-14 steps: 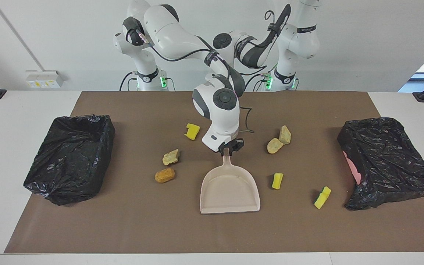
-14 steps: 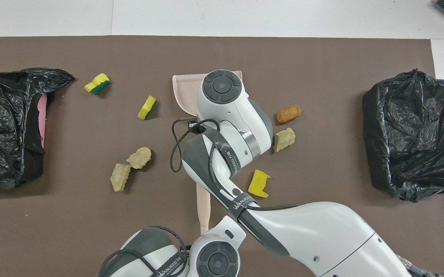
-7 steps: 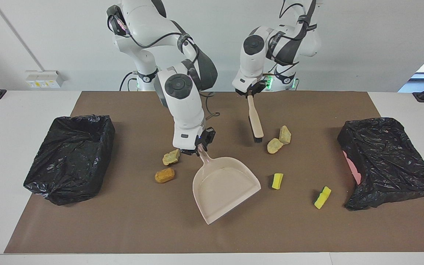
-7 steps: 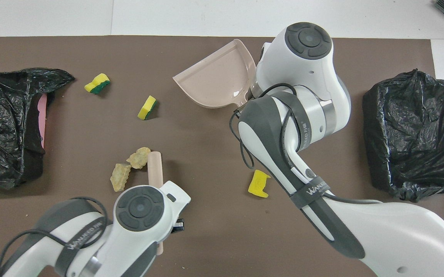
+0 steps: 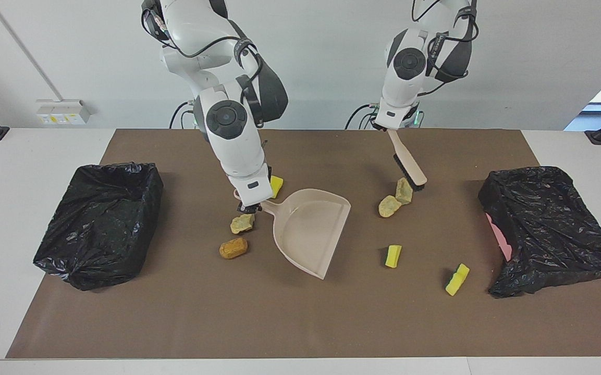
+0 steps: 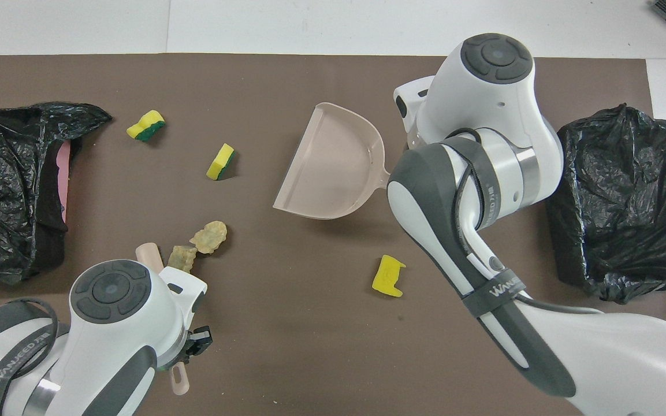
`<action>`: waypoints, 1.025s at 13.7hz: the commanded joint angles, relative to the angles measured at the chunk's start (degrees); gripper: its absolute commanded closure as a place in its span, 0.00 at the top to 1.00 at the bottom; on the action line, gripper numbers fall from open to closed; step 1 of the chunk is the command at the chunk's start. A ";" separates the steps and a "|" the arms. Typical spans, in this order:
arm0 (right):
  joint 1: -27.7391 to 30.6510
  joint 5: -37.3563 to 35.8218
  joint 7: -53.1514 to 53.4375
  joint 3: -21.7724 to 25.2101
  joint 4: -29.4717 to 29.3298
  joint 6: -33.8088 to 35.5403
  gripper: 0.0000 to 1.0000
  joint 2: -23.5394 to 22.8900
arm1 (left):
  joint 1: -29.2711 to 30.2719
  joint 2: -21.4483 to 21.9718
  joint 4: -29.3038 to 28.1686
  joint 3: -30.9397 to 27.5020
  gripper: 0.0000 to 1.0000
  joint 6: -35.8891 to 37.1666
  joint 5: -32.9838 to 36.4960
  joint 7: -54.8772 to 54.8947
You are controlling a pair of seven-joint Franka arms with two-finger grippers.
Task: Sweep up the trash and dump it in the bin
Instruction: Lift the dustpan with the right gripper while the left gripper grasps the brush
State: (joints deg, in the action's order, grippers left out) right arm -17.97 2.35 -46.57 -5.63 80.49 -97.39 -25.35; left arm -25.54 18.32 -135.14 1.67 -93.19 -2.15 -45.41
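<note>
Sweeping not begun: right gripper (image 5: 250,207) clamps the dustpan (image 5: 308,229) handle, left gripper (image 5: 388,129) clamps the brush (image 5: 408,165); trash (image 5: 394,200) beside the bristles, bins (image 5: 99,224) unfed.

wall (image 5: 514,62): plain white | table (image 5: 34,151): white | mat (image 5: 279,323): brown

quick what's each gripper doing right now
Left gripper: shut on the brush handle.
Right gripper: shut on the dustpan handle.
</note>
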 commanded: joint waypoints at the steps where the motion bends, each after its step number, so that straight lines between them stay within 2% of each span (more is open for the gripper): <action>1: -2.77 -2.26 -0.36 -0.43 4.24 -1.31 0.00 2.59 | 3.73 4.43 -4.68 0.88 0.00 -0.41 0.92 -2.83; 4: -5.91 -7.15 1.03 -0.34 8.96 -4.47 0.00 3.02 | 4.36 4.71 -8.46 0.96 0.00 -4.09 0.92 -3.36; 6: -7.07 -9.81 6.83 -0.52 11.53 -5.70 0.00 4.43 | 3.48 3.83 -10.84 1.14 0.00 -8.66 0.92 -4.15; 10: -9.18 -10.08 7.81 -0.43 14.08 -8.35 0.00 4.52 | 1.82 -3.01 -10.58 1.23 0.00 -19.73 -0.04 -2.22; 14: -10.94 -10.17 13.44 -0.52 14.35 -9.31 0.00 3.82 | 0.93 -6.10 -9.36 1.23 0.00 -28.45 -3.63 4.87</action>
State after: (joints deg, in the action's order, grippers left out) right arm -28.37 -6.45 -35.97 -5.83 92.44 -104.81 -23.03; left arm -23.91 13.79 -145.63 3.43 -118.93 -3.61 -45.21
